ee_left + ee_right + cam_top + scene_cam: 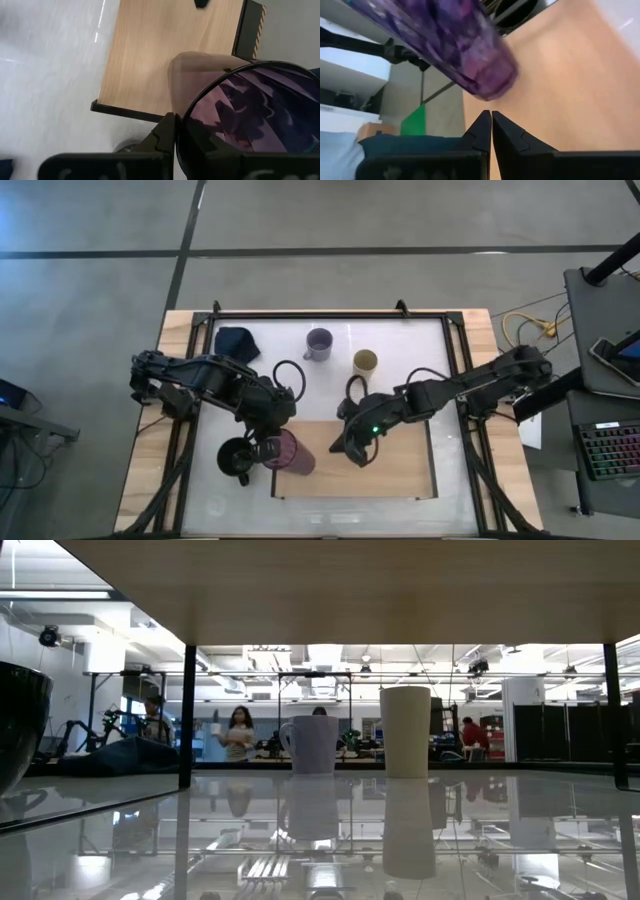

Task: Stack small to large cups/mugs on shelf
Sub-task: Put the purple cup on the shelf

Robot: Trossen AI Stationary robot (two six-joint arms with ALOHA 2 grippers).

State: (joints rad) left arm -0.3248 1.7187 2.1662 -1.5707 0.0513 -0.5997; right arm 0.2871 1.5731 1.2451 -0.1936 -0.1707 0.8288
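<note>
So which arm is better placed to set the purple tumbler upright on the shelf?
Left. Its claw is already shut on the purple tumbler, which is tilted over the left end of the shelf. The right claw is shut and empty over the shelf's middle, so it would first have to open and regrasp.

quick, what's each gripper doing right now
Left gripper: shut on the translucent purple tumbler, over the light-wood shelf.
Right gripper: fingers shut, empty.

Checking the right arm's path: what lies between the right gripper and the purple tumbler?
Only bare shelf board separates the right gripper, jaws shut, from the purple tumbler, as the high view shows.
</note>
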